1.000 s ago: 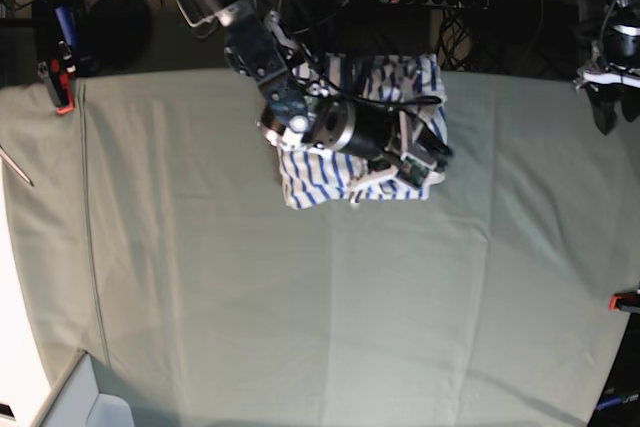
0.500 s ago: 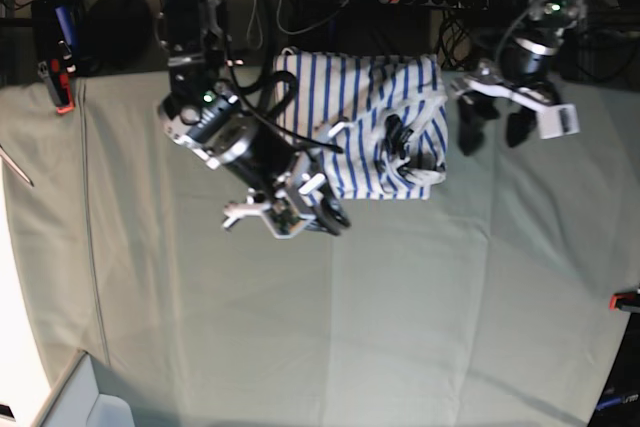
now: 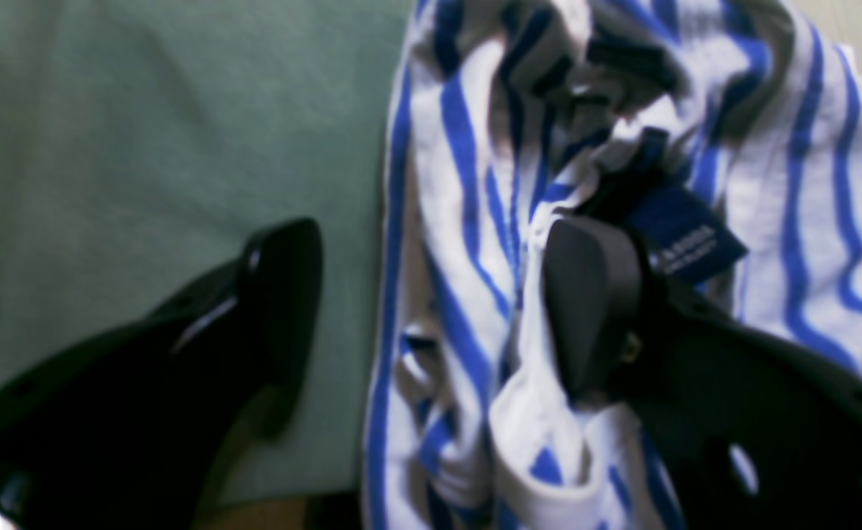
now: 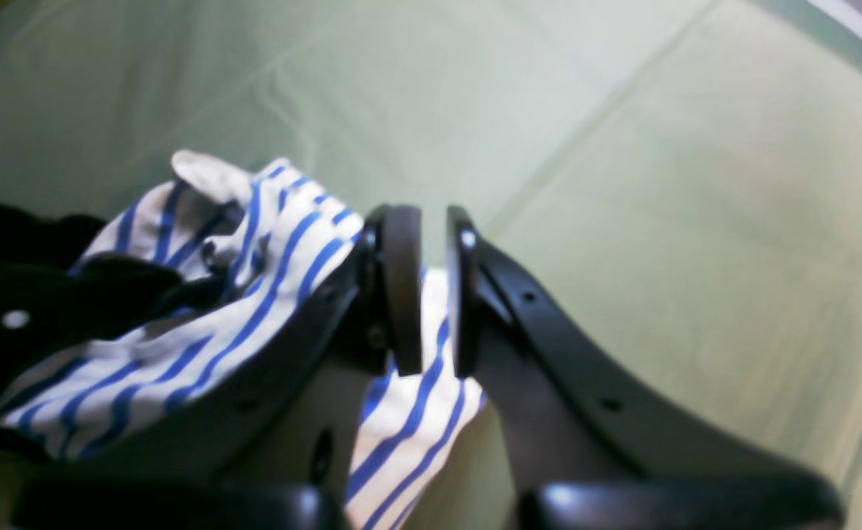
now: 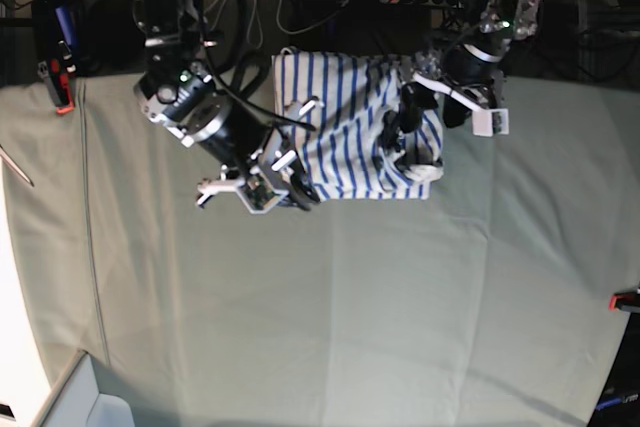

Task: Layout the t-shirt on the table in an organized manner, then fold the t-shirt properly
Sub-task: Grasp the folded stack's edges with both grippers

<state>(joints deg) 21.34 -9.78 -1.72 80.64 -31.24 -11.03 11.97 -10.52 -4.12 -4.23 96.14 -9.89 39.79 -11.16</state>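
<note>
The t-shirt [image 5: 350, 132] lies bunched at the middle of the table's [image 5: 420, 307] far edge, its stripes running from far to near. My left gripper [image 3: 431, 309] stands partly open directly over the collar end: one finger over bare cloth just beside the shirt's edge, the other resting against the white collar trim by the dark label [image 3: 684, 235], nothing clamped. My right gripper [image 4: 431, 294] is closed and empty above the shirt's opposite, near corner. Judgement: the left arm is nearer the collar; that edge lies between its jaws.
</note>
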